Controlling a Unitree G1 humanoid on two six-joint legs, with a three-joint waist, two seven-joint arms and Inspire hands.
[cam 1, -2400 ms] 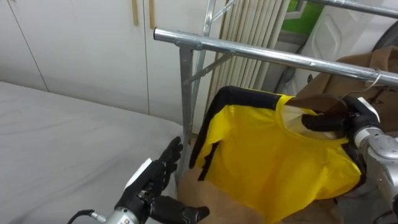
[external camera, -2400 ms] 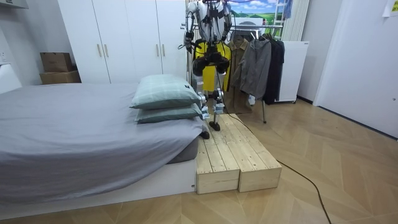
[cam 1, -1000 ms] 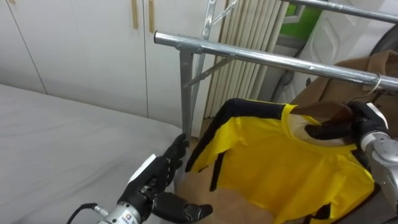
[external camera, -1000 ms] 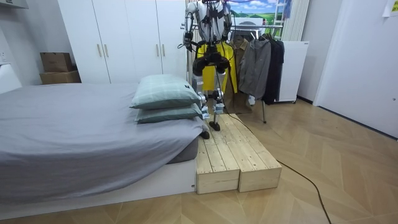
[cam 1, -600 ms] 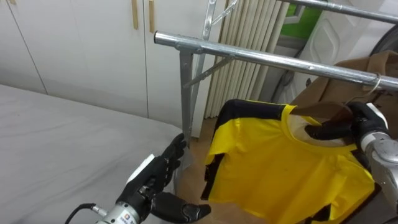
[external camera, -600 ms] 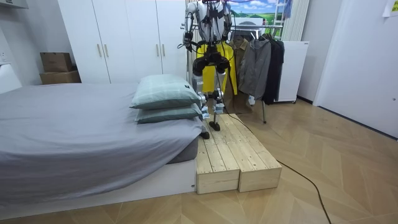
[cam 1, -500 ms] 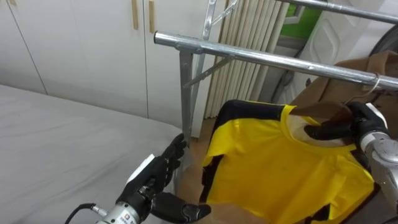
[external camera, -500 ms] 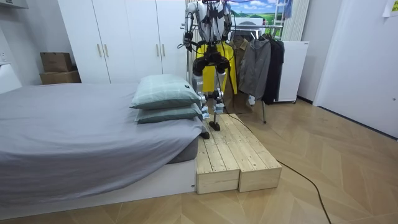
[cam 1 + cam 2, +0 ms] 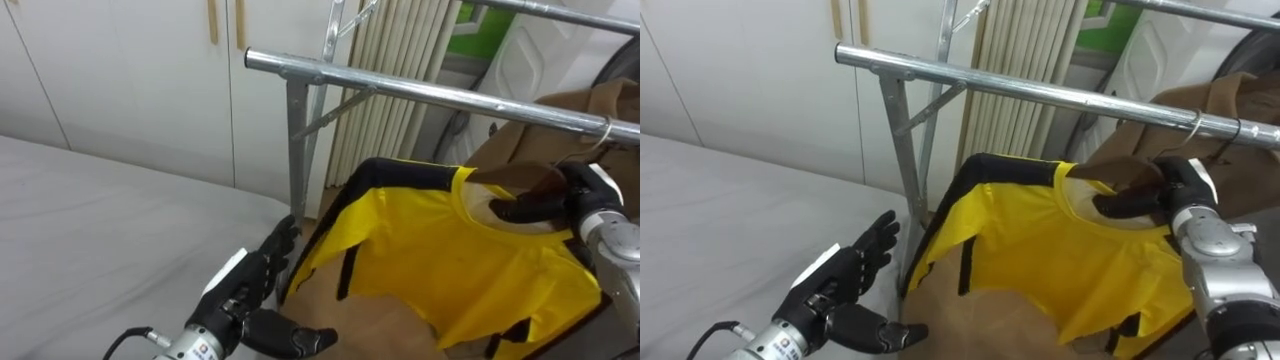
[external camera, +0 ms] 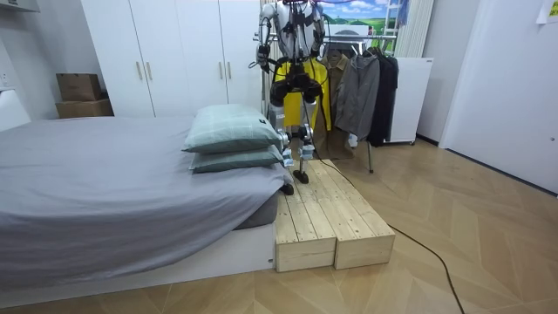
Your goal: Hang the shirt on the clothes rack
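- Stands on the wooden platform (image 10: 327,218) beside the bed (image 9: 100,230), close enough to reach the rail (image 9: 420,88).
- Grips the yellow shirt's hanger at the collar with the right hand (image 9: 560,200), fingers closed on the hanger's neck just under the rail, letting the cloth hang free.
- Carries the left hand (image 9: 250,290) low by the bed's edge, fingers spread, holding nothing, clear of the cloth.
- Probably aims the wire hook (image 9: 603,128) at the rail; cannot tell whether seated yet.

left hand (image 9: 243,292) black, white tag | right hand (image 9: 562,198) black | forearm silver
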